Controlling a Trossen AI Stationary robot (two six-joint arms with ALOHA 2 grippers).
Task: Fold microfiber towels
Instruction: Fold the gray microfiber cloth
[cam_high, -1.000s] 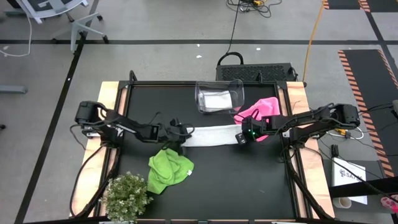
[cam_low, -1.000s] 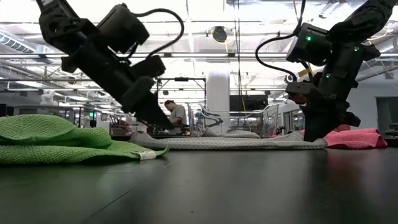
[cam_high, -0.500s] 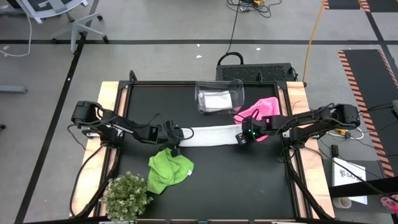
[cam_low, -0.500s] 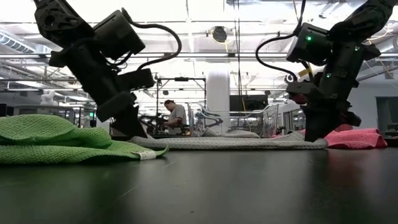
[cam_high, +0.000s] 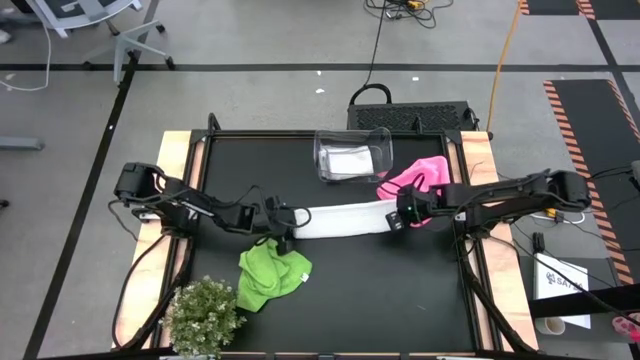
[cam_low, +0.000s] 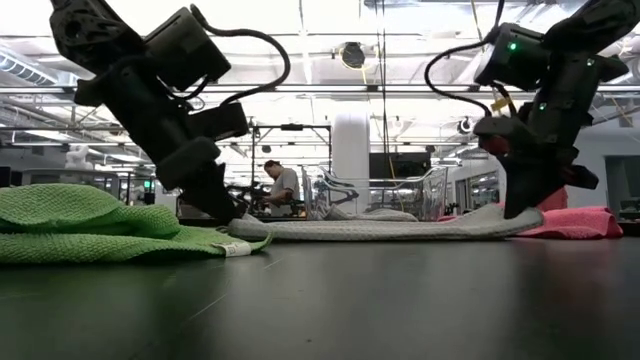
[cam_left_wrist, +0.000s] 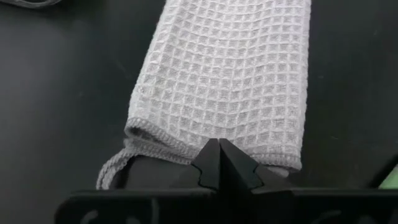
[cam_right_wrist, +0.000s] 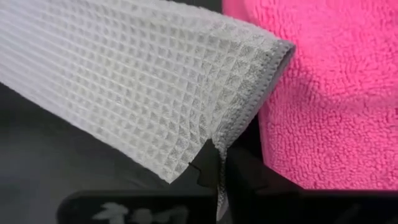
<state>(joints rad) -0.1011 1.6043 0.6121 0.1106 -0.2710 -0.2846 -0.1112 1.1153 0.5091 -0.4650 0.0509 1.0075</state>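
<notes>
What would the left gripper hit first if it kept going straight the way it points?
Judging by the high view, the left gripper, shut on the near end of the white towel, points along the towel toward the right gripper, which holds the other end. It would likely meet the towel itself first, then that gripper.

White towel (cam_left_wrist: 227, 81) is waffle-weave cloth, pink towel (cam_right_wrist: 336, 93) fluffy plush; table top (cam_high: 380, 290) matt black, wood-edged

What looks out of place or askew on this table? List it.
Nothing damaged or spilled. The lime green towel lies crumpled beside the plant, and the pink towel is bunched near the bin; both unfolded.
</notes>
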